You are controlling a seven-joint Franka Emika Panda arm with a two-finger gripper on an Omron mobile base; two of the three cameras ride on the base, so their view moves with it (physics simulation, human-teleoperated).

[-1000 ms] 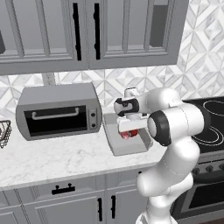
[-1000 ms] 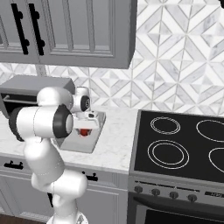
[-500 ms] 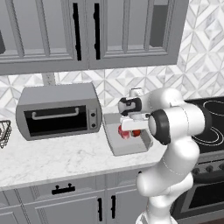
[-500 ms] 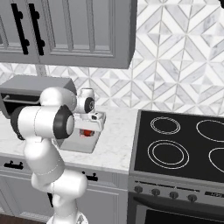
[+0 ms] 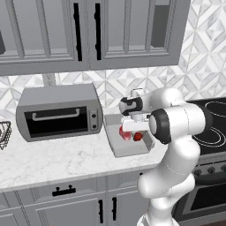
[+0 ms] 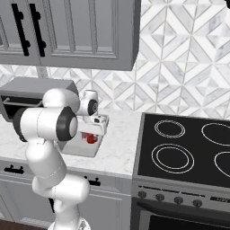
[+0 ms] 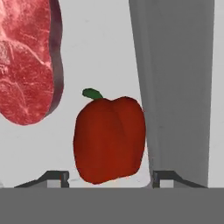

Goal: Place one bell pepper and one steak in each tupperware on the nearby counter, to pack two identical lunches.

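White marble worktop (image 5: 53, 161) runs over grey cabinets with black handles, a toaster oven (image 5: 59, 112) on its left and a black stove (image 6: 188, 150) to its right; grey wall cabinets hang above a diamond-patterned backsplash.

Much is hidden. The arm's white elbow covers the right side of the tupperware (image 5: 121, 150) in the left base view, and from the right base view its bulk blocks the box's left part and most of the oven. A dark wire thing (image 5: 3, 134) is cut off by the left edge of the left base view — what it is cannot be told. Only one tupperware can be made out.

The tupperware, a shallow grey box, sits on the worktop just right of the oven. Inside lie a steak (image 7: 26, 61) and a red pepper (image 7: 109, 140), close together but apart; the steak is cut off by the top and left edges of the hand view, and from the base cameras both show as small red patches under the hand. A grey wall of the box rises just beside the pepper.

The hand (image 5: 132, 126) hangs directly over the box. Its fingertips (image 7: 57, 178) stand apart, one on each side of the pepper — the pepper sits between them with a gap on both sides, not gripped.
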